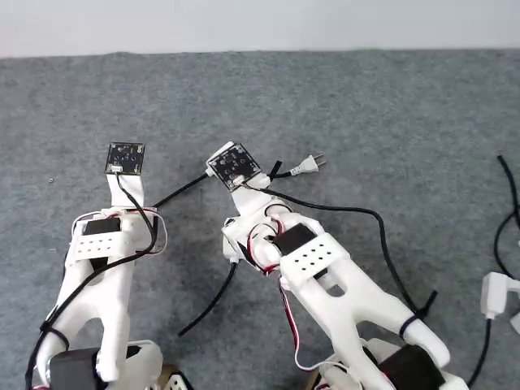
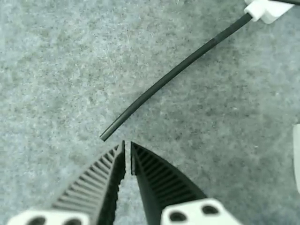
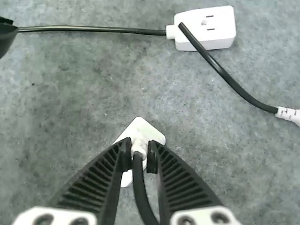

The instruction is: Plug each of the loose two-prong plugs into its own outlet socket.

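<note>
Right end effector (image 3: 138, 144) pinching black-corded white outlet socket | left end effector (image 2: 127, 146) pressed together

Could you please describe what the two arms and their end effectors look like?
The left arm and right arm are white plastic with black motors and red, white and black wiring. The left end effector and right end effector have black, ribbed, tapering fingers on white mounts.

My grey carpeted table (image 1: 390, 106) is carrying a loose two-prong plug (image 1: 307, 166), black cords (image 3: 93, 29) and a white outlet socket (image 3: 206, 27).
</note>
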Robot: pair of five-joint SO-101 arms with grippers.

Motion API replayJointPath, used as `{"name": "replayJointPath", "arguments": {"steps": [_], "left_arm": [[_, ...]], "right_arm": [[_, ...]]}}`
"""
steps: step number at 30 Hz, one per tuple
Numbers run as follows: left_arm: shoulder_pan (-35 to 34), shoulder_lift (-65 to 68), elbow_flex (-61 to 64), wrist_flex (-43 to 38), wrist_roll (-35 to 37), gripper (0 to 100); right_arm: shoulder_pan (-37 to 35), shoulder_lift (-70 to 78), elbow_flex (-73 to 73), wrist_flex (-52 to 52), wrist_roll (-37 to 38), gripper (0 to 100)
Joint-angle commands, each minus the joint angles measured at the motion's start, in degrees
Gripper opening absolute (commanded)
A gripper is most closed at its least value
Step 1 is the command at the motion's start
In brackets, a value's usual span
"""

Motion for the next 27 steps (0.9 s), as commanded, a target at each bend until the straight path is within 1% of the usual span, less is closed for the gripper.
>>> {"name": "replayJointPath", "arguments": {"steps": [1,5,11,16,19,24,27], "left_arm": [[-0.4,-1.7,-1.7,0.3,-0.7,1],[-0.4,-1.7,-1.7,0.3,-0.7,1],[-0.4,-1.7,-1.7,0.3,-0.7,1],[-0.4,-1.7,-1.7,0.2,-0.7,1],[-0.4,-1.7,-1.7,0.2,-0.7,1],[-0.4,-1.7,-1.7,0.2,-0.7,1],[-0.4,-1.7,-1.7,0.3,-0.7,1]], "right_arm": [[-1.1,-0.1,-3.3,0.9,1.4,0.8],[-1.0,-0.1,-4.0,1.0,3.2,0.8],[-0.9,-0.1,-8.8,5.9,4.4,0.8],[-0.8,0.3,-9.8,6.5,5.5,0.8],[-0.8,3.0,-11.4,7.2,5.7,0.8],[-0.8,10.4,-17.6,11.8,6.9,0.8],[-0.8,13.8,-19.8,12.9,7.3,0.8]]}}
